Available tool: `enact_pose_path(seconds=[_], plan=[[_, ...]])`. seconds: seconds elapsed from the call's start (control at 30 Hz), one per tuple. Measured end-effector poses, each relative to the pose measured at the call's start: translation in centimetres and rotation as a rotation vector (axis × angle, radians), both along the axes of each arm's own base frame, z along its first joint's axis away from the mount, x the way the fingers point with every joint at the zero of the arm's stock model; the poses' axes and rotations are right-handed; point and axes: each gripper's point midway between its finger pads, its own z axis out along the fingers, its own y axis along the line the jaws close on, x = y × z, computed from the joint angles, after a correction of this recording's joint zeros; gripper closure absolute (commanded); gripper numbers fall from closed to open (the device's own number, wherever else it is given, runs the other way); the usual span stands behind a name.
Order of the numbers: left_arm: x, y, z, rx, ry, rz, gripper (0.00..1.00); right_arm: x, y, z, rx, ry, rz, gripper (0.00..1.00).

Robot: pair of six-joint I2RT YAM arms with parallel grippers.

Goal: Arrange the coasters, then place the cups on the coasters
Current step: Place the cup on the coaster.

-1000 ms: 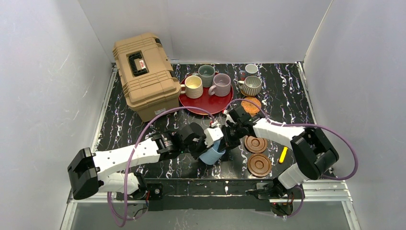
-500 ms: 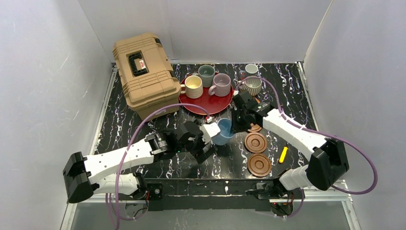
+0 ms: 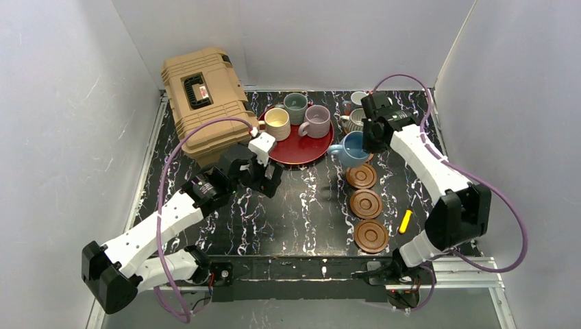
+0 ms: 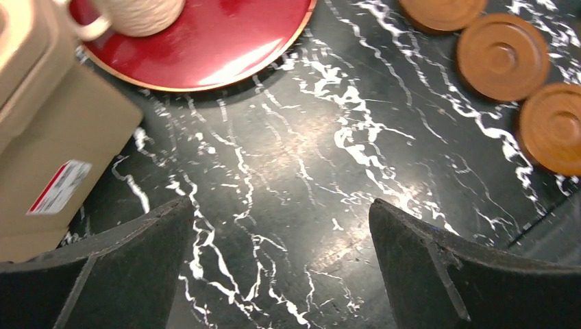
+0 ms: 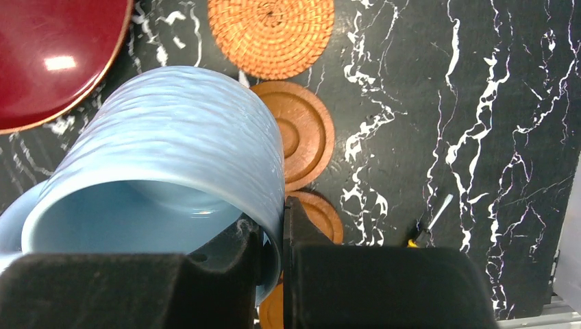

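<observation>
My right gripper is shut on the rim of the ribbed light blue cup, one finger inside and one outside. It holds the cup tilted in the air over the far end of the coaster row. Below it lie an orange woven coaster and three dark brown wood coasters in a line. My left gripper is open and empty over bare table near the red tray. Cream, grey-green and lilac cups stand on the tray.
A tan toolbox sits at the far left beside the tray. A ribbed grey cup and a small white cup stand at the back right. A yellow screwdriver lies right of the brown coasters.
My left gripper opened, let go of the blue cup and drew back left toward the tray. My right gripper carried the cup from the table's middle to the far right.
</observation>
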Motion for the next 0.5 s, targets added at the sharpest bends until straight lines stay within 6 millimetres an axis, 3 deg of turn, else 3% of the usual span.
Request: enact_pose_path(seconds=[0.13,0.3,0.5], plan=[[1.0,1.6,-0.4,0.027,0.01,0.087,0.02,1.8,-1.3,-2.1,-0.016,0.04,-0.037,0.99],[0.9,2.1,-1.0,0.049,0.035,0.115,0.02,2.9,-2.0,-5.3,-0.042,0.12,-0.052,0.99],[0.8,2.1,-1.5,0.052,0.061,0.121,0.02,5.1,-1.9,-7.0,-0.046,0.145,-0.053,0.99]])
